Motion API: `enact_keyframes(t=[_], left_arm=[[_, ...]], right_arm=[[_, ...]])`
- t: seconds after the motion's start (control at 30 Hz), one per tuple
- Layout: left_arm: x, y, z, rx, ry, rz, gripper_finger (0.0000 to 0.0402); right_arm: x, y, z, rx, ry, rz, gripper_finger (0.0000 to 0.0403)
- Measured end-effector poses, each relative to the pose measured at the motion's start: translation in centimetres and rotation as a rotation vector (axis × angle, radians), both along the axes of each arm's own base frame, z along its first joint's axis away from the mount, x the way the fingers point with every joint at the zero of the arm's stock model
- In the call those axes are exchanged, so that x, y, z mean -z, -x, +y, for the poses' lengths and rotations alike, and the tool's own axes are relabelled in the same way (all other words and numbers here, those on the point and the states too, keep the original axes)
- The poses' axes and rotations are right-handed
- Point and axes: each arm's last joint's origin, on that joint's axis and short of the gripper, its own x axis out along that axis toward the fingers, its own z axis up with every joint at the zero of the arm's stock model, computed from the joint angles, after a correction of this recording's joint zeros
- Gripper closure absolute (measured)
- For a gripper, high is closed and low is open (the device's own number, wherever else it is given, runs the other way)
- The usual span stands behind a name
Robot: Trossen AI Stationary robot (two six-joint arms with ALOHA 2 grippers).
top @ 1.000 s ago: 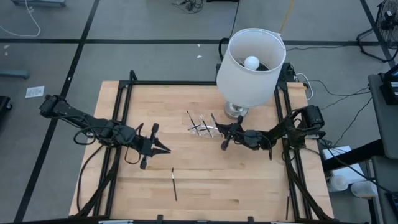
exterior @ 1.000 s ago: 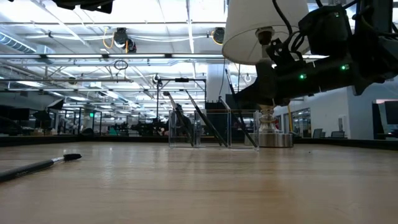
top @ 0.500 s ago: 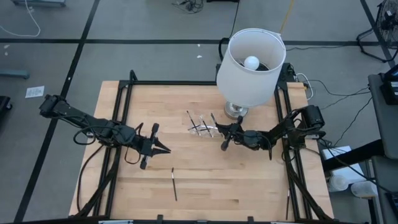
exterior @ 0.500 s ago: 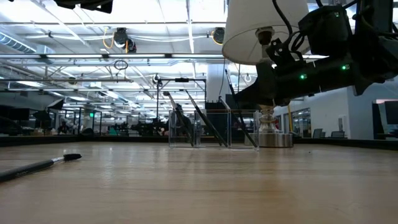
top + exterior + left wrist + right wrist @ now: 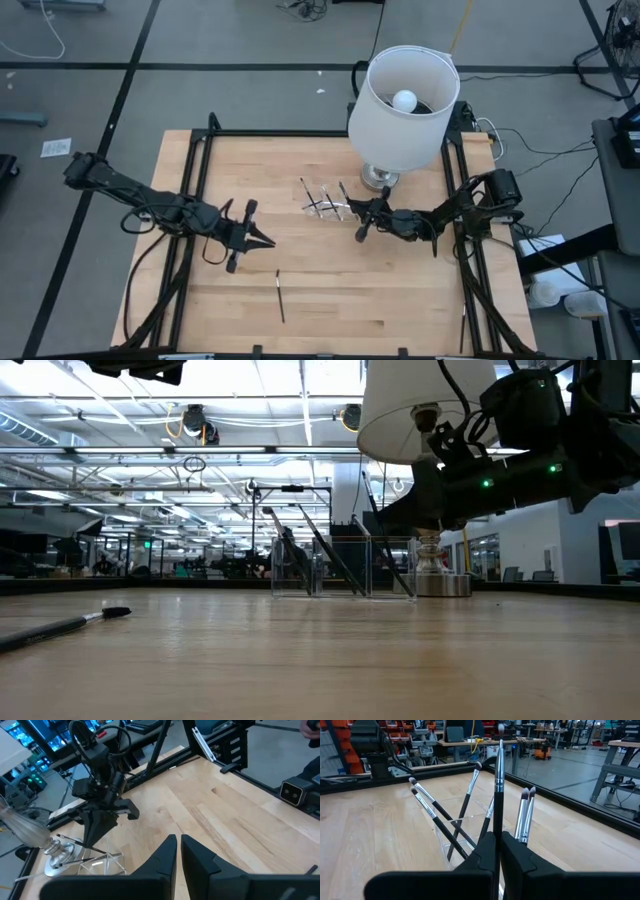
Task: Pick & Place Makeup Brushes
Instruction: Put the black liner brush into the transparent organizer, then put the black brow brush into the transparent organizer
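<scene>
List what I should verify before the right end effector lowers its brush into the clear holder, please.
1. Grip: right end effector is shut on the held brush, which stands upright. Ok.
2. Alignment: whether the brush sits exactly above a compartment of the clear holder. Cannot tell.
3. Room inside: stored brushes lean across the holder and may block the way. Cannot tell.
4. Left end effector hovers well apart from the holder. Ok.
5. Lamp stands close beside the right arm. Not ok, take care.
6. All brushes placed: a loose brush lies on the table. Not ok.
</scene>
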Motion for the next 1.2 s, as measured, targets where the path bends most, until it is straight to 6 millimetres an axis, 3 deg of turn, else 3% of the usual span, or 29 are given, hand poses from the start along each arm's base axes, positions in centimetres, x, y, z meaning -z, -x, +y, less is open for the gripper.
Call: enact_keyframes(t=[0.8, 1.2], left_arm=[[1.3, -1.5, -0.6, 0.013, -0.055, 0.024, 0.0366], [1.3, -1.5, -0.6, 0.013, -0.054, 0.025, 0.0366]], right_arm=[[0.2, 0.0, 0.1, -0.031, -0.003, 0.019, 0.0393], [0.3, 0.0, 0.0, -0.024, -0.018, 0.028, 0.0362]])
